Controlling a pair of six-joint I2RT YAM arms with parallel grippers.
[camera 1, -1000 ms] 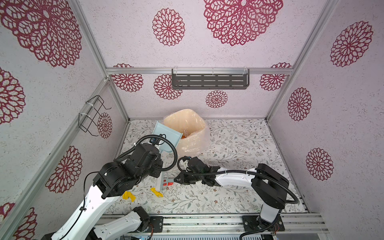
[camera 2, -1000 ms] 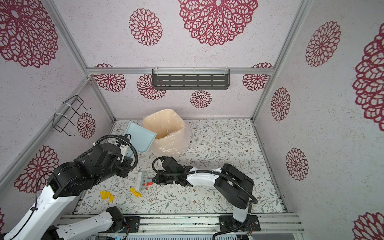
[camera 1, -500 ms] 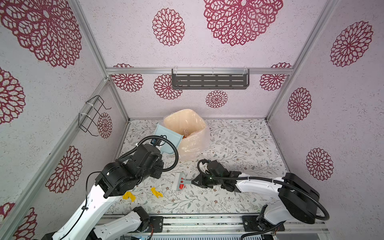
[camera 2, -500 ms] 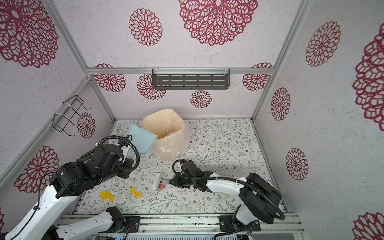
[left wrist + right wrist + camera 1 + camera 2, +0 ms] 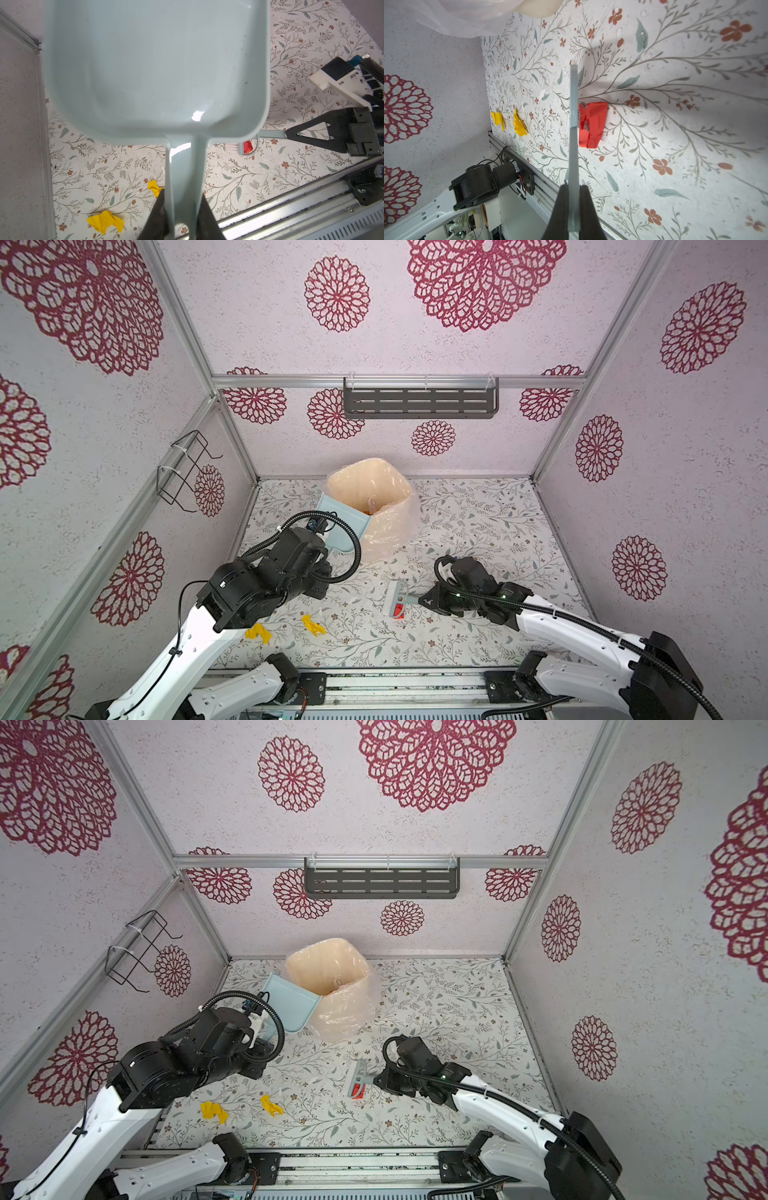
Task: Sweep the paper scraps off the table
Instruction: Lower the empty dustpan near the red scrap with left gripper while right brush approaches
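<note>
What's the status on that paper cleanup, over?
Left claw shut on dustpan, empty, by bin. Right claw shut on brush, red scrap at its head. Two yellow scraps loose on table. Nothing in the way.

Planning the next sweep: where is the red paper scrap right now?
In a top view the red paper scrap lies on the table near the middle, close against the brush held by the right gripper, right of the two yellow scraps.

This is a robot test booth dressed like a home: rosette-papered walls (image 5: 457, 344) framed by bare aluminium bars (image 5: 282, 381), a flower-print table (image 5: 478, 522), and two robot arms (image 5: 178, 655) mounted on a metal rail (image 5: 395, 686).
</note>
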